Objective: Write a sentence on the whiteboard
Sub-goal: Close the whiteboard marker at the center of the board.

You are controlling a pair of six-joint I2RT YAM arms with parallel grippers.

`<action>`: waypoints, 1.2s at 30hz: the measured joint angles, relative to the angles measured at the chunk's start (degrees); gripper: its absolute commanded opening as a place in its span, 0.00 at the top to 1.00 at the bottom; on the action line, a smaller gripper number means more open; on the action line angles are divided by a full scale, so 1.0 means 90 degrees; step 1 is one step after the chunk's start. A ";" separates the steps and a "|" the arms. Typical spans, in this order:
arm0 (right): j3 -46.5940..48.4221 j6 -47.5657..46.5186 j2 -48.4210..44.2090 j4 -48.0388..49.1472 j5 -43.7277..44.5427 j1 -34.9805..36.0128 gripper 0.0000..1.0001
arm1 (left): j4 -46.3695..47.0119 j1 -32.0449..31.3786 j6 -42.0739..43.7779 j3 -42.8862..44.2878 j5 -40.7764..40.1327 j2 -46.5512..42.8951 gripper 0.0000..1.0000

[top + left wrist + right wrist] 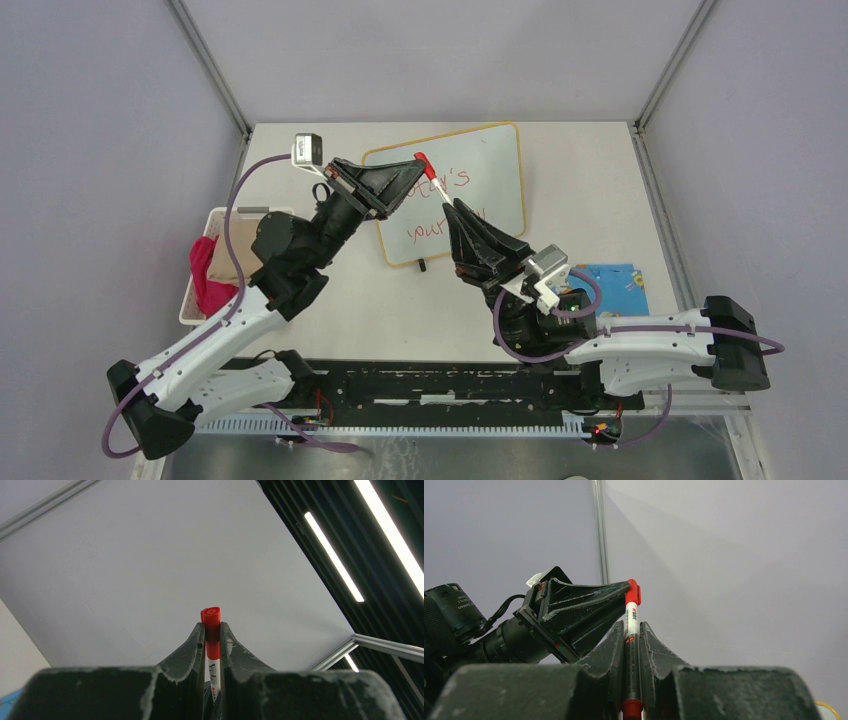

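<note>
The whiteboard (497, 165), with its yellow-orange frame, lies at the back middle of the table. Its red handwritten sentence (428, 229) runs in two lines and is partly hidden by both grippers. Above the board a red-capped white marker (433, 182) spans between them. My left gripper (414, 168) is shut on the marker's red cap (211, 620), which sits on the marker's end. My right gripper (455, 208) is shut on the marker's barrel (630, 617), with the red tail end showing below its fingers. The left gripper's tip (623, 588) meets the cap (633, 593) in the right wrist view.
A white basket (190, 300) holding pink cloth (207, 280) stands at the table's left edge, beside the left arm. A blue patterned cloth (612, 280) lies at the right, near the right arm's wrist. Metal frame posts rise at the back corners.
</note>
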 measured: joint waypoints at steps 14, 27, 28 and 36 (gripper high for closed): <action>0.0000 -0.0056 0.0034 0.0068 0.0017 -0.0002 1.00 | -0.0073 -0.0085 0.0158 0.0000 -0.0075 -0.0017 0.72; 0.0000 -0.0036 0.0024 0.0007 0.0015 -0.0007 1.00 | -0.0491 -0.0206 0.0389 0.0000 0.0068 -0.0080 0.16; 0.0000 -0.0022 0.0012 -0.0022 0.0012 -0.0007 1.00 | -0.0549 -0.0206 0.0413 0.0005 0.0058 -0.0104 0.07; -0.0002 0.0160 -0.0189 -0.0248 -0.0061 -0.0007 1.00 | -0.1207 -0.0204 0.1022 0.0406 -0.0277 -0.0308 0.00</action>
